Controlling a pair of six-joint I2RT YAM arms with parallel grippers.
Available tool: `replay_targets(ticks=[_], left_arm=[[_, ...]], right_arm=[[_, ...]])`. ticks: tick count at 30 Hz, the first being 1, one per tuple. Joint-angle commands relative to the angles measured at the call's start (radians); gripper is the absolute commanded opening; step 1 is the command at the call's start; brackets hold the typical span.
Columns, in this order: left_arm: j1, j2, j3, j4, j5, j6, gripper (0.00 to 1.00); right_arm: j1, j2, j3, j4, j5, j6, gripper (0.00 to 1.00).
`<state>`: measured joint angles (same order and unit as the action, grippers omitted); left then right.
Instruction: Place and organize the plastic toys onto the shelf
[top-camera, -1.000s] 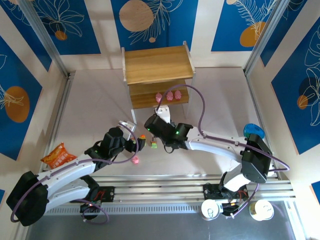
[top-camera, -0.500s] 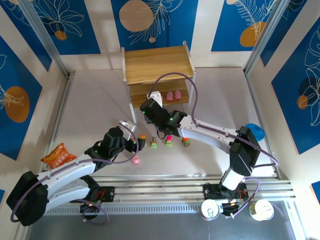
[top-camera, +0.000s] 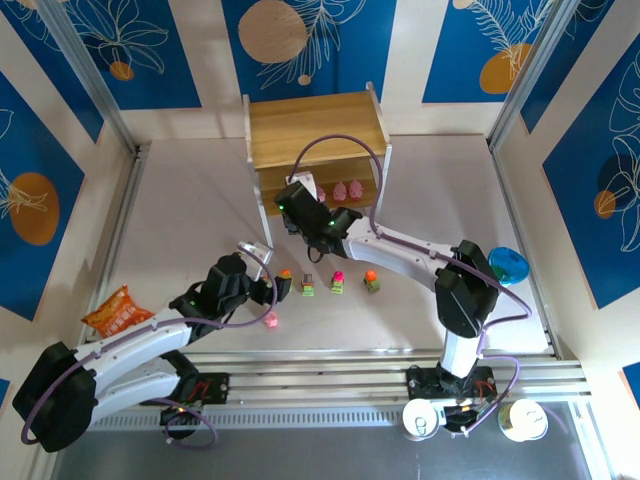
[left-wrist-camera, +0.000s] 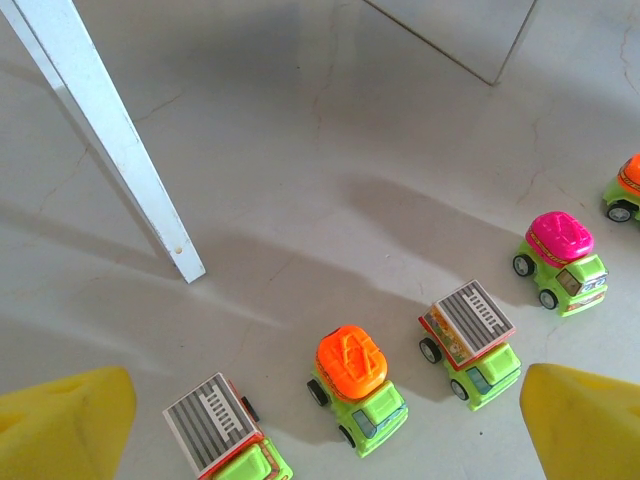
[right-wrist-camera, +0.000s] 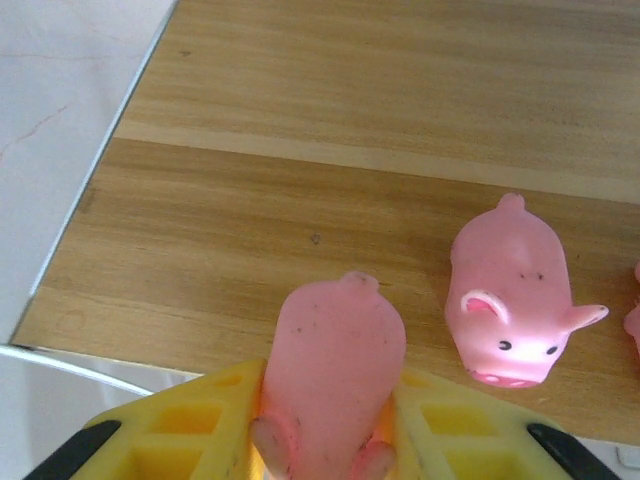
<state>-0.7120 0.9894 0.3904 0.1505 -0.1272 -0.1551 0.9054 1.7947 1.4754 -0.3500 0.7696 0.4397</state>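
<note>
Looks early in the job. On the lower board of the shelf (top-camera: 315, 135), three pink pigs (top-camera: 347, 189) in sight. Right gripper (right-wrist-camera: 335, 430) clamped on a fourth pig (right-wrist-camera: 338, 350) at that board's front edge, beside a neighbour. Left gripper (top-camera: 265, 287) spread wide, holding nothing, above a row of five trucks (left-wrist-camera: 470, 345) waiting on the table. Another loose pig (top-camera: 270, 320) lying near them. Blue leaf-print walls (top-camera: 40, 120) all round; pale grey tabletop (top-camera: 180, 220), faintly cracked; orange snack bag (top-camera: 118, 310) at left.

Matt grained wood shelf (right-wrist-camera: 400, 100) — smooth pink pig (right-wrist-camera: 335, 370), glossy plastic truck (left-wrist-camera: 362, 385).
</note>
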Motion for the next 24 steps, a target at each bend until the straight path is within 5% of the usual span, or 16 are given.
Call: replay_targets(ticks=[1,24], left_arm=[[-0.008,-0.003,-0.006,0.029,-0.005,0.009,0.98],[-0.007,0.003,-0.003,0.027,-0.006,0.009,0.98]], right_arm=[[-0.009,0.015,0.040,0.023,-0.012,-0.019,0.31],[-0.054,0.084,0.090,0.034,-0.023,-0.019,0.32]])
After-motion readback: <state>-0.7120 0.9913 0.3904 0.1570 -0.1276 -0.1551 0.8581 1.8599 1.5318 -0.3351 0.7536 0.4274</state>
